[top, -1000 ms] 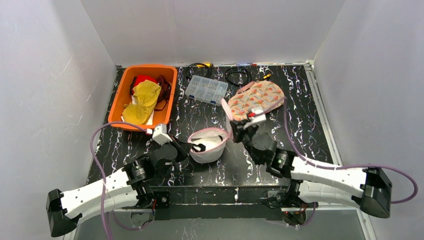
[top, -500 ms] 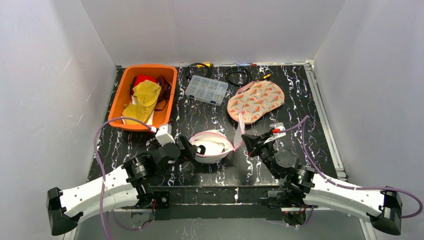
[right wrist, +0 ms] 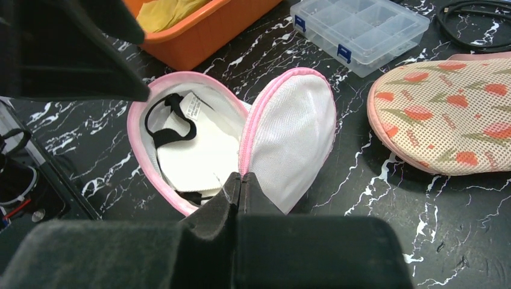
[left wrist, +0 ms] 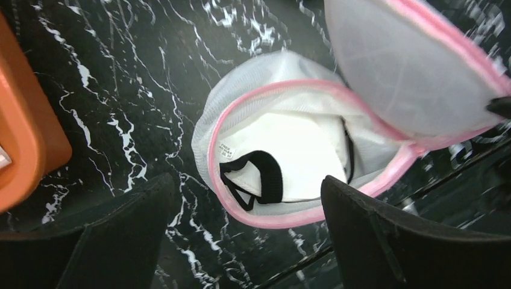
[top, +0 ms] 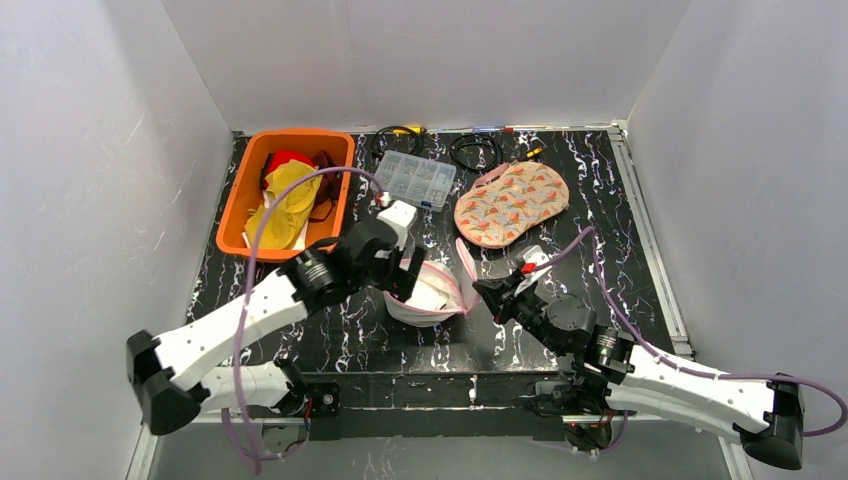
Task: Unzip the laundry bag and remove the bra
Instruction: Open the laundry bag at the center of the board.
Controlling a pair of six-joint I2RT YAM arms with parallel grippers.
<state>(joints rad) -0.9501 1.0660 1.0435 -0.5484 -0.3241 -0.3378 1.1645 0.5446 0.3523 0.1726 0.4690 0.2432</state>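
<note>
The white mesh laundry bag (top: 428,300) with a pink rim lies unzipped on the black marble table. Its round flap (right wrist: 298,129) stands up, pinched at the pink edge by my shut right gripper (right wrist: 241,178), which sits at the bag's right side (top: 487,297). Inside lies the white bra (right wrist: 196,158) with a black strap (left wrist: 265,174) and a small label. My left gripper (left wrist: 247,183) hangs over the bag's mouth, jaws wide open and holding nothing; in the top view it is at the bag's far-left rim (top: 400,270).
An orange bin (top: 238,205) of yellow and red clothes stands at the back left, close to the left arm. A clear compartment box (top: 412,180), a tulip-patterned pouch (top: 512,202) and black cables (top: 475,150) lie behind the bag.
My left gripper let go of the bag's near-left rim, opened wide and swung up over the bag. My right gripper pulled back from beside the pouch, and the flap now stands open.
</note>
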